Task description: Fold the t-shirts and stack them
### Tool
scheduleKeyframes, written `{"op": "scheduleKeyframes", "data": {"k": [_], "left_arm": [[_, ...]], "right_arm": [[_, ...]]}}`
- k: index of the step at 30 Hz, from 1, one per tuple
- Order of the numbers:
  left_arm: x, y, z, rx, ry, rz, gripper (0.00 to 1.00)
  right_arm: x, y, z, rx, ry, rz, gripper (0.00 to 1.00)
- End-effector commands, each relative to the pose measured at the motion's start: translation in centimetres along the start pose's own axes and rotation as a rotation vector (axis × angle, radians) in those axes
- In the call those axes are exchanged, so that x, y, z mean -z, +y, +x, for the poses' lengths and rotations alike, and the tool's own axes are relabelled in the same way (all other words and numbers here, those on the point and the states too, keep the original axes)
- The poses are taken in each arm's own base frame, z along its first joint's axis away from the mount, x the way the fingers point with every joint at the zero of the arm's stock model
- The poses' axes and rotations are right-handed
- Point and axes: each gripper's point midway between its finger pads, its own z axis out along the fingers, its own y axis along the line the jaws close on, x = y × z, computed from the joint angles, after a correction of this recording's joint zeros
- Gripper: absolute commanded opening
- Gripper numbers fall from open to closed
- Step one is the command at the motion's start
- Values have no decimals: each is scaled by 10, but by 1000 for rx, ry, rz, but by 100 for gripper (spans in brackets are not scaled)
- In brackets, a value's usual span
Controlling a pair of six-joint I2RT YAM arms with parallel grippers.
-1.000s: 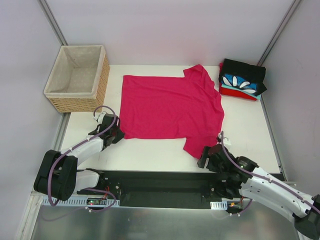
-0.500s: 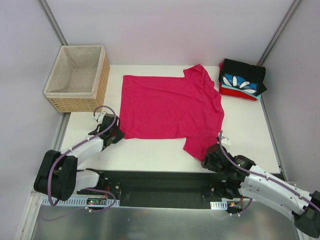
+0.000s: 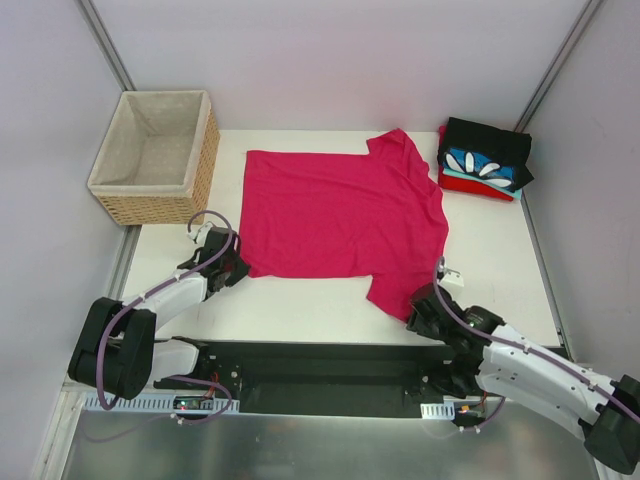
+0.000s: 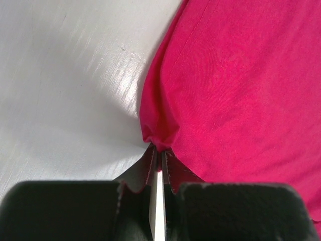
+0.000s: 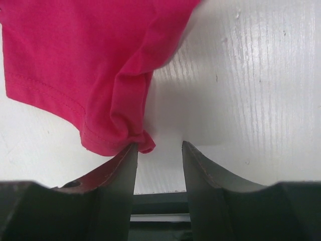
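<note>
Top external view: the magenta-pink t-shirt [image 3: 340, 215] lies spread flat in the middle of the desk [image 3: 300, 300], with no fold made yet. At the far right corner three folded shirts already make a pile: the black t-shirt [image 3: 490, 142] on top, the light turquoise t-shirt [image 3: 478, 166] under it, and the red t-shirt [image 3: 470, 188] at the bottom. So, as I judge, only the pink one is left to fold and stack.

The left gripper [image 3: 237, 268] is pinched tight on the near left hem corner. The right gripper [image 5: 159, 148] stands half apart; the sleeve corner [image 5: 115, 130] touches one finger and is not yet clamped.

Compared with one second ago, the right gripper has moved a little closer to the sleeve. The shirt and the left arm have not changed.
</note>
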Motion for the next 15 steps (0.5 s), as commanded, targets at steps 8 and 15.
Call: {"op": "scheduleKeyframes", "data": {"k": [8,15], "left_arm": [[-3,24,17,-37,74,-87,0],[-3,22,17,-38,77,-82,0]], "right_arm": [[-5,27,-18,-7,-20,-54,42],[-10,37,-16,5,9,-68,34]]}}
